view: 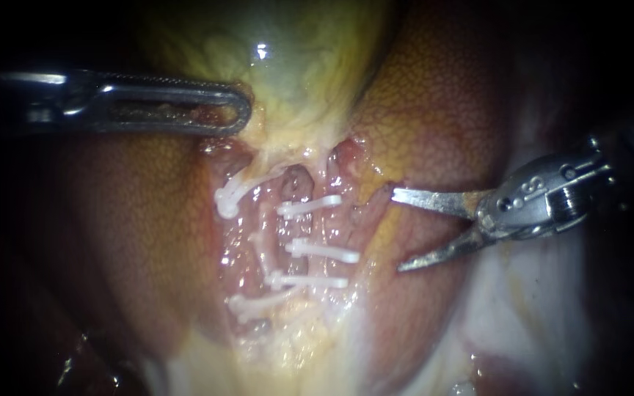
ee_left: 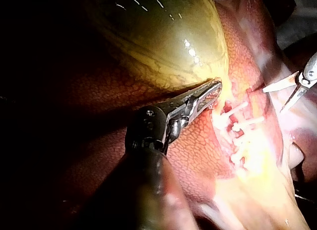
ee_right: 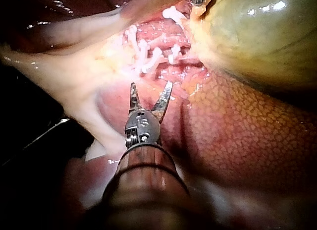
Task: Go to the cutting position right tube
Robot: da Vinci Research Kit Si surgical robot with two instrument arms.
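Observation:
The greenish-yellow gallbladder (view: 288, 59) lies at the top, and below its neck is an opened pink bed with several white clips (view: 322, 251). The right tube (view: 293, 229) carries three of the clips. Two more clips (view: 229, 198) sit on the left side. My left instrument (view: 243, 110) comes in from the left, its long windowed jaws shut on the gallbladder's lower edge (ee_left: 215, 88). My right instrument (view: 398, 229) has two thin blades that stand open just right of the clipped bed, not touching it. In the right wrist view the blades (ee_right: 150, 93) stop short of the clips (ee_right: 143, 51).
Mottled red-brown liver (view: 126, 235) flanks the bed on both sides (ee_right: 247, 136). Pale whitish tissue (view: 522, 308) spreads at the lower right, under my right instrument. Yellow fat lies below the clips.

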